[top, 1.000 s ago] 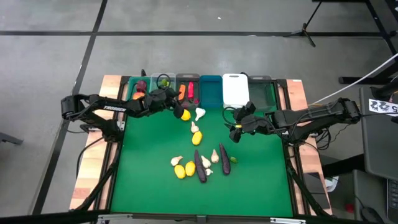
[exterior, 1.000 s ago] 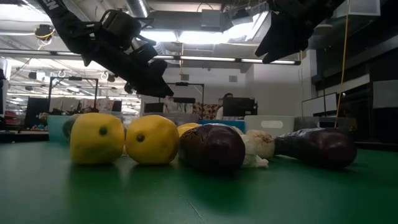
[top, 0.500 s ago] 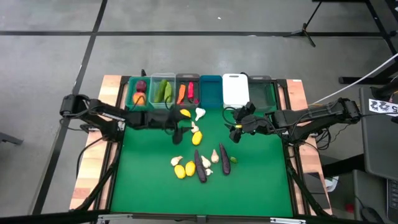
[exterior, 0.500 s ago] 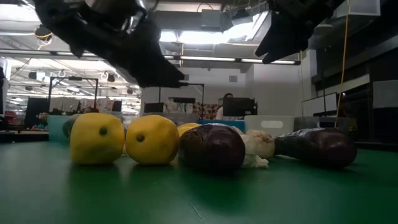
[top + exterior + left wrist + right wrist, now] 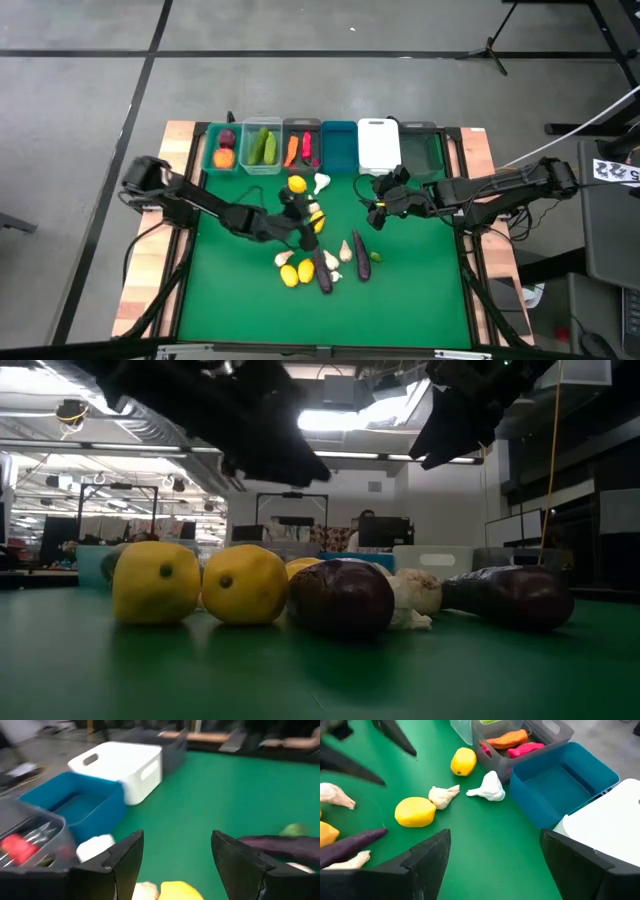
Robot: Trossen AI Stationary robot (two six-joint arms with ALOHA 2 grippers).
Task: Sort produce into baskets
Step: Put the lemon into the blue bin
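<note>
Loose produce lies mid-table: a lemon (image 5: pixel 296 184) and garlic (image 5: pixel 321 182) near the bins, a second lemon (image 5: pixel 316 222), and a cluster of lemons, garlic and eggplants (image 5: pixel 322 268) nearer the front. The row of bins (image 5: pixel 320 147) stands at the far edge; the teal-green, clear and grey ones hold produce. My left gripper (image 5: pixel 304 226) is open and empty, hovering by the second lemon, which shows just under its fingers in the left wrist view (image 5: pixel 177 890). My right gripper (image 5: pixel 378 210) is open and empty, hovering right of the produce.
The blue bin (image 5: pixel 560 780) and white bin (image 5: pixel 605 830) show no produce inside. The grey bin holds an orange pepper and a red pepper (image 5: pixel 525 747). In the low view two lemons (image 5: pixel 200 582) and two eggplants (image 5: pixel 510 598) lie in front.
My left gripper has moved from the clear and grey bins toward the table's near edge and somewhat to the right, and now stands over the loose produce in the middle. The produce on the table has not moved.
</note>
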